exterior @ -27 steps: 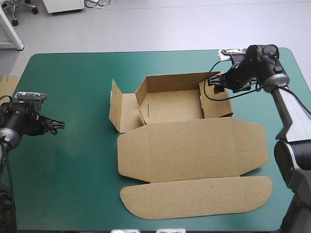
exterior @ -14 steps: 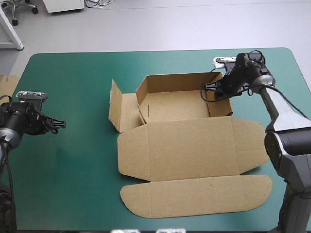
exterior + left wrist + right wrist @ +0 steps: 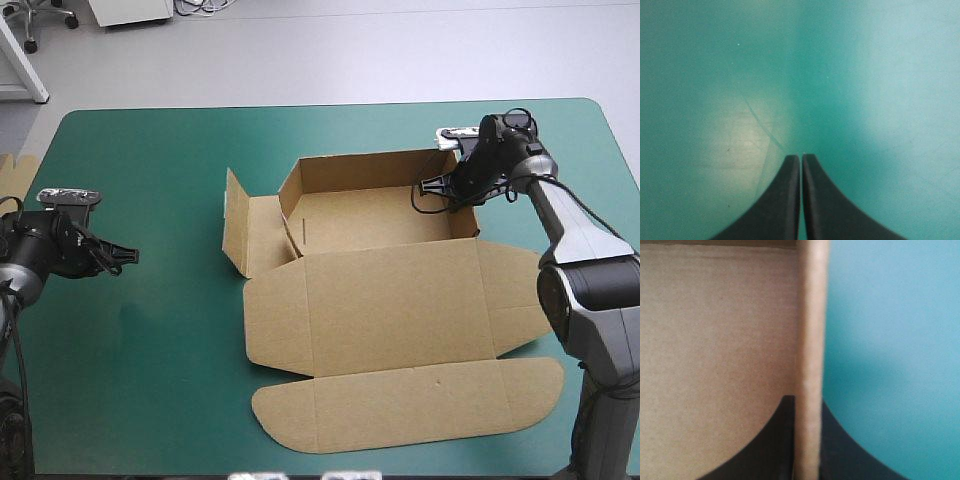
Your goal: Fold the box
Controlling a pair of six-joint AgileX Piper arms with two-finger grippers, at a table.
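The brown cut-board box (image 3: 390, 300) lies mid-table on the teal-green cover (image 3: 160, 170), partly formed: far wall and right wall (image 3: 809, 315) stand, the left wall panel (image 3: 236, 225) splays outward untucked, and the lid lies flat toward the near edge. The black-fingered right gripper (image 3: 452, 187) is clamped on the right wall, one finger inside the tray, one outside. The left gripper (image 3: 801, 157), fingers together on nothing, hangs over bare cover well apart from the box

Your inventory reads: box (image 3: 400, 310), brown, one, mid-table; grippers, two: left gripper (image 3: 130, 257) at the box's 9 o'clock, right gripper (image 3: 428, 188) at its 2 o'clock; teal-green cover (image 3: 150, 380), one; spare board edge (image 3: 18, 168), one, at the table's 10 o'clock.
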